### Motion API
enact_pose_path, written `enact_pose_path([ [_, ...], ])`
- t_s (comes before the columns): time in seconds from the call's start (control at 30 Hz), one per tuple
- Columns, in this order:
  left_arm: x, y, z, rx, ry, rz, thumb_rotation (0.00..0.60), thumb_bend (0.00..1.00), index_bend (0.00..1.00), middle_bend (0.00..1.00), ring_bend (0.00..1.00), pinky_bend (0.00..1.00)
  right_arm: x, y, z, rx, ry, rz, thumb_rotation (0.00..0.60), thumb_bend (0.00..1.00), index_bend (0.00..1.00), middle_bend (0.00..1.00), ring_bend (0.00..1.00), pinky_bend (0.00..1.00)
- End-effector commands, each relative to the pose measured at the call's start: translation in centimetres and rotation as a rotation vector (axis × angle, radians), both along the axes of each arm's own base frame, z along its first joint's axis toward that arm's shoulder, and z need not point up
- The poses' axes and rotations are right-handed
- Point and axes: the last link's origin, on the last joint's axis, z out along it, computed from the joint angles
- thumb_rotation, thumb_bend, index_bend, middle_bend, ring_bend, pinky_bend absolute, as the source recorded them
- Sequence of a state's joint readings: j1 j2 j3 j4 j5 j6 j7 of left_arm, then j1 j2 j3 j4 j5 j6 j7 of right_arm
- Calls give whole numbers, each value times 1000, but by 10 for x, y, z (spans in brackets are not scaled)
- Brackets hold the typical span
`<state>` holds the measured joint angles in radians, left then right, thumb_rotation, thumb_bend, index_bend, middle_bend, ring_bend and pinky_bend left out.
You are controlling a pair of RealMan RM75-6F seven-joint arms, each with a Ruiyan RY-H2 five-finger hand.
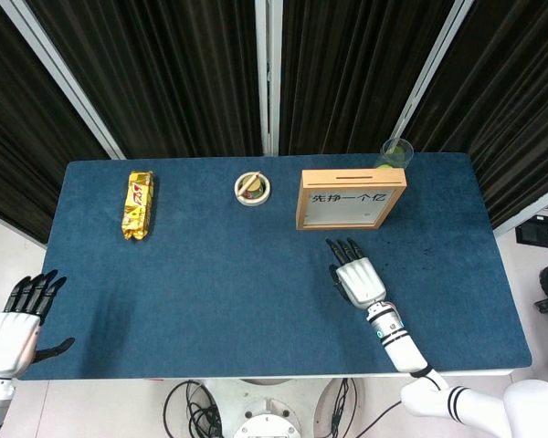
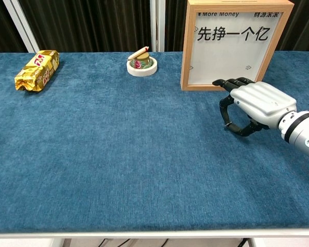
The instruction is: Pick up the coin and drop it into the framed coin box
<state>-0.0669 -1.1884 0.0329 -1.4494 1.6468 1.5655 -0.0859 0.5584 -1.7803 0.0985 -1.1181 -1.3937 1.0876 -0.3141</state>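
Right hand (image 2: 257, 105) palm-down on blue table (image 1: 210, 274), just in front of framed coin box (image 2: 234, 43); fingers curled under, thumb tucked toward them. Coin (image 2: 227, 125) seemingly small dark disc at thumb-and-finger tips, too small to confirm; whether pinched, cannot tell. Coin judged thin, stiff, light, slippery: take by opposite edges, cloth nap may help lift. Left hand (image 1: 18, 319) off table edge, fingers spread, holding nothing. Slot (image 1: 352, 175) on box top

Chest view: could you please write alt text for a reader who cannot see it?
The right robot hand hovers low over a blue table, in front of a wooden framed coin box. Farther back sit a small round dish and, at left, a yellow snack packet.
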Motion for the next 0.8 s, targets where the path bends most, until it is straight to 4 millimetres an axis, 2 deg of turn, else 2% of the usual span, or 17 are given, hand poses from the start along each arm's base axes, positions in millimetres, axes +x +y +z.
enact_pose_path([
  [0.03, 0, -1, 1, 3, -1, 2, 600, 98, 72, 0, 0, 0, 3, 1, 4, -9, -15, 13, 600, 359, 746, 40, 0, 0],
  [0.2, 0, -2, 3, 11, -7, -1, 600, 98, 73, 0, 0, 0, 19, 2, 27, -62, -67, 66, 600, 360, 774, 45, 0, 0],
  [0.5, 4, -2, 6, 19, -13, -23, 600, 98, 72, 0, 0, 0, 76, 2, 118, -234, -192, 189, 600, 359, 788, 50, 0, 0],
  [0.67, 7, 0, 6, 17, -13, -31, 600, 98, 72, 0, 0, 0, 111, -14, 158, -314, -190, 207, 600, 360, 790, 50, 0, 0],
  [0.8, 8, 0, 7, 16, -12, -30, 600, 98, 72, 0, 0, 0, 133, -41, 179, -370, -137, 169, 600, 361, 790, 50, 0, 0],
])
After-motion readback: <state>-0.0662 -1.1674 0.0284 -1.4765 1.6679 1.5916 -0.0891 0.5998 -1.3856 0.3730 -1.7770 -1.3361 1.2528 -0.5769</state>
